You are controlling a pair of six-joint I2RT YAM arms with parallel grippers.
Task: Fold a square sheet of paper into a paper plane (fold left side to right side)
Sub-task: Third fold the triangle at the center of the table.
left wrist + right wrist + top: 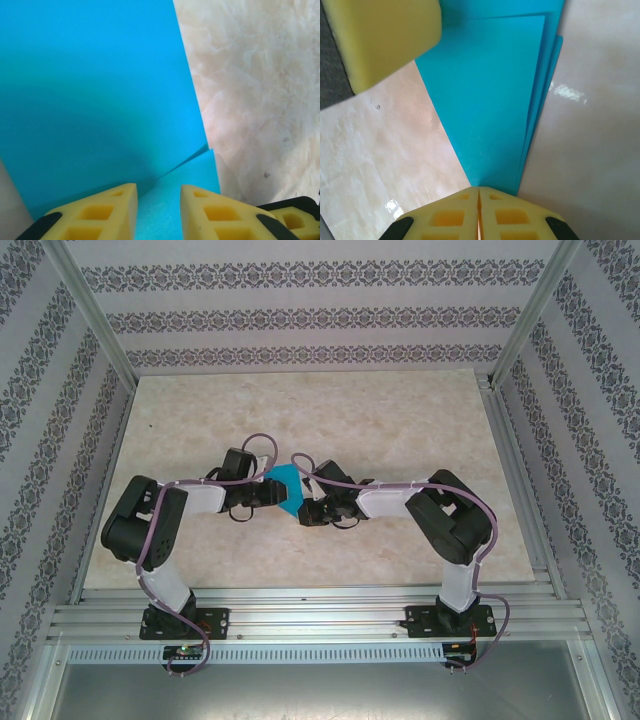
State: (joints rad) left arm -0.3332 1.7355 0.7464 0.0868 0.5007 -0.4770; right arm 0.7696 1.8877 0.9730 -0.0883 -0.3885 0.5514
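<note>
Left arm: bent at the elbow, it reaches in from the left side of the marble-patterned table toward the middle.
Left gripper: its yellow fingers stand apart with a clear gap between them. The paper lies in that gap, and the pads are not pressed on it.
Folded paper sheet: bright cyan-blue and plain, it sits at the centre of the table between the two grippers. The left wrist camera shows one broad flap raised, with a crease running down toward a lower layer by the fingers. From the right wrist camera it narrows to a point, with several layered edges fanned along its right side.
Right gripper: its yellow fingers are pressed together with only a thin seam between them, and the paper's pointed end runs in at the tips.
Right arm: it mirrors the left, folded at the elbow and reaching in from the right.
</note>
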